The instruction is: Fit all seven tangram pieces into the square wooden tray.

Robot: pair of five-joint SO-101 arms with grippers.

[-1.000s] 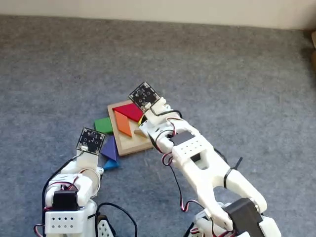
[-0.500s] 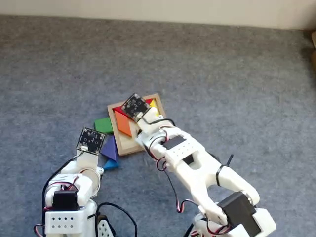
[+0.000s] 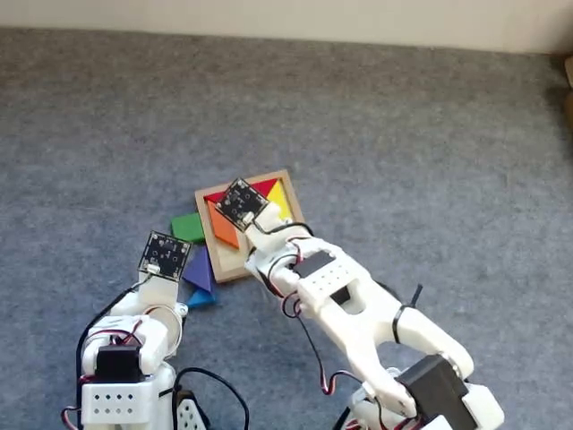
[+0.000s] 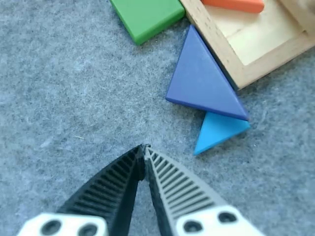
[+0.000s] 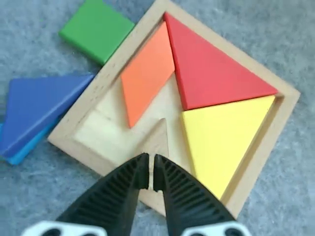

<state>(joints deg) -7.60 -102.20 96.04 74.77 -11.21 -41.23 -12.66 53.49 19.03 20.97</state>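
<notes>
The square wooden tray [image 5: 106,130] was seen to hold a large red triangle [image 5: 211,73], a large yellow triangle [image 5: 221,142], an orange parallelogram [image 5: 147,73] and a small pale wooden triangle [image 5: 157,140]. Outside the tray, against its rim, a green square [image 5: 96,29] and a dark blue triangle [image 5: 39,105] were laid on the grey carpet [image 3: 403,116], with a light blue triangle [image 4: 216,130] partly covered by the dark blue one. The right gripper [image 5: 151,172] was held above the tray, over the wooden triangle, jaws almost closed and empty. The left gripper [image 4: 144,150] was positioned beside the tray, near the light blue triangle, jaws pressed together, nothing grasped.
</notes>
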